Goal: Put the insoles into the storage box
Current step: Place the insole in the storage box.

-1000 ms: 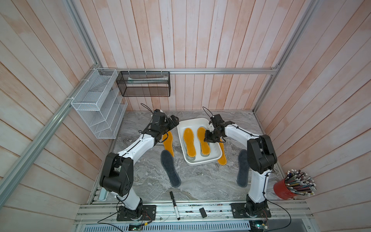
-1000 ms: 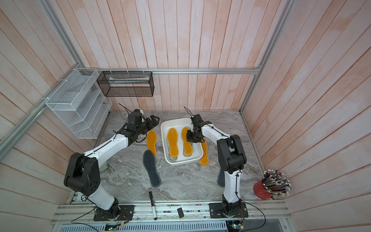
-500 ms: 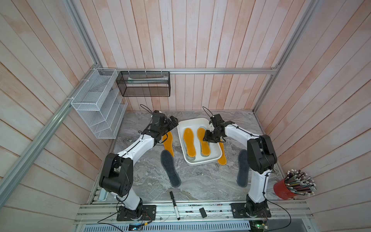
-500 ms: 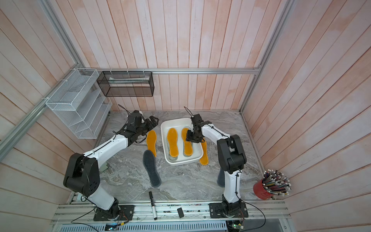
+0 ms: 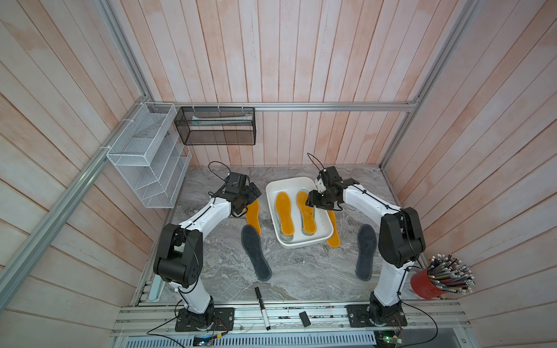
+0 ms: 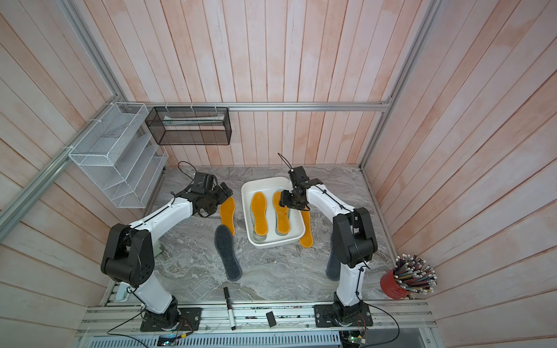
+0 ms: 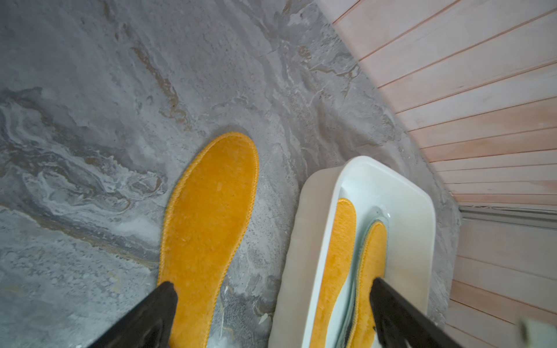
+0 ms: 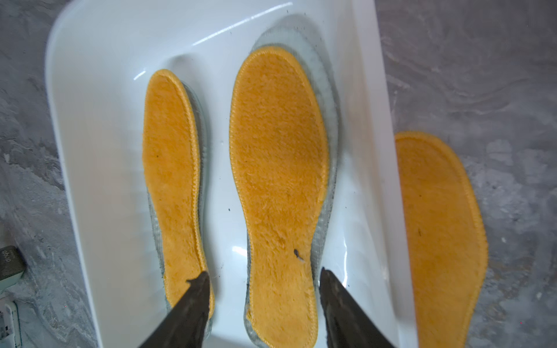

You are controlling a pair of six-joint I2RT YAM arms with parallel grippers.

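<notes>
Nearest, two dark grey insoles (image 5: 256, 256) are laid on the tabletop (image 5: 301, 271). Farther back, two yellow insoles (image 5: 284, 217) are kept in the white box (image 5: 304, 244), with two more flanking it. Left jaws are spread wide, right jaws partly apart; nothing is gripped.

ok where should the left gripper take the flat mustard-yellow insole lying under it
The mustard-yellow insole lies flat on marble, so likely pinch across its rounded far end from straight above; the near end is crowded by a dark grey felt insole.
</notes>
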